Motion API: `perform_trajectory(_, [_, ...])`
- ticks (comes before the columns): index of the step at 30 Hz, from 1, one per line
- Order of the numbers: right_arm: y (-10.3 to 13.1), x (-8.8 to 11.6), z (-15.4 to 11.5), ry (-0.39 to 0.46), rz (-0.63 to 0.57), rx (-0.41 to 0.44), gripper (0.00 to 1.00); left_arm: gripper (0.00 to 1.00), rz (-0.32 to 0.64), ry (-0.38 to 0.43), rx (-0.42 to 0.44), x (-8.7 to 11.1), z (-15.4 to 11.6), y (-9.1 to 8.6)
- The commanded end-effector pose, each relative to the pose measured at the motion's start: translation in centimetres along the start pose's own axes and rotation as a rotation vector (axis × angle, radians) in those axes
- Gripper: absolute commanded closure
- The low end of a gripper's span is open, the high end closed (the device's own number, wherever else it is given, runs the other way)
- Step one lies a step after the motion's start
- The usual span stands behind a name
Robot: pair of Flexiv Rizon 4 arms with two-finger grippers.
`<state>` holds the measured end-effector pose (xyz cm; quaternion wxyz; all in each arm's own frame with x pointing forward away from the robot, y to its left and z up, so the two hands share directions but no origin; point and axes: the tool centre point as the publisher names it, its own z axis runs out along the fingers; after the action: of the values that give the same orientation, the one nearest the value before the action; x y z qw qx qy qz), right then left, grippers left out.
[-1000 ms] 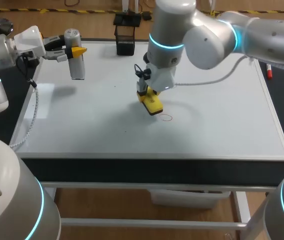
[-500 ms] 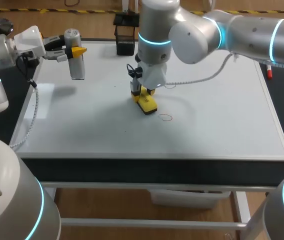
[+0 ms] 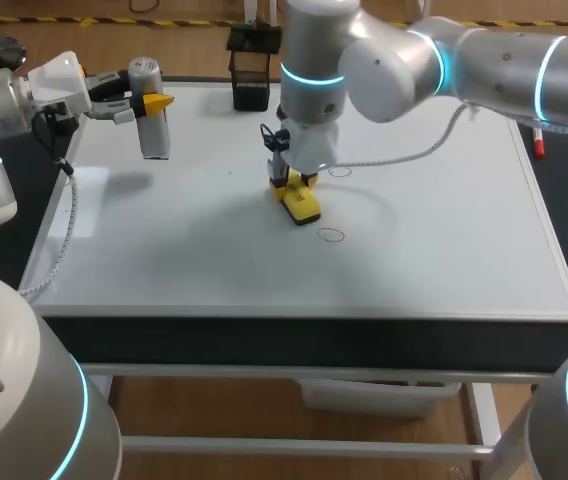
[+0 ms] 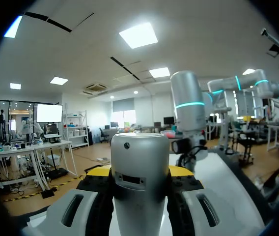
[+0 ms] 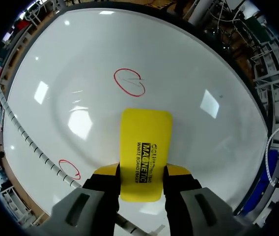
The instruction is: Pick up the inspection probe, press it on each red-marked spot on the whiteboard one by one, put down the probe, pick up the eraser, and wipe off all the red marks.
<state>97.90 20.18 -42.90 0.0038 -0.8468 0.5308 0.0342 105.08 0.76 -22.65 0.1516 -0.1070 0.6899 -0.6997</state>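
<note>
Right gripper [image 5: 142, 170] clamps the yellow eraser [image 5: 146, 142] between both fingers, low at the middle of the whiteboard [image 3: 444, 230]. One red circle [image 5: 129, 81] lies just ahead of the eraser, another [image 5: 69, 168] beside it. Left gripper [image 4: 139, 171] grips the silver inspection probe [image 4: 139, 152] over the board's far left corner.

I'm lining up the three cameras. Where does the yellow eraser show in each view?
Head view: eraser near the middle of the whiteboard, in the right pincer.
Left wrist view: not visible past the probe.
Right wrist view: eraser between the pincer's fingers.
Shared landmark: red circle just ahead of the eraser, in head and right wrist views.
</note>
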Motion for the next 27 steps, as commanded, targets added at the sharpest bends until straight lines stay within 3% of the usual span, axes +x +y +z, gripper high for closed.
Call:
perform_trajectory(1, [0.2,0.9,-0.2,0.004,0.008,0.002,1.00,1.00,0.003,-0.001,0.005,0.0,0.0,0.1])
perform_trajectory(17, [0.3,3.4,-0.7,0.039,0.072,0.034,1.00,1.00,0.003,-0.001,0.005,0.0,0.0,0.1])
perform_trajectory(27, [-0.5,0.8,-3.5,-0.008,0.131,0.082,1.00,1.00,0.003,-0.001,0.005,0.0,0.0,0.1])
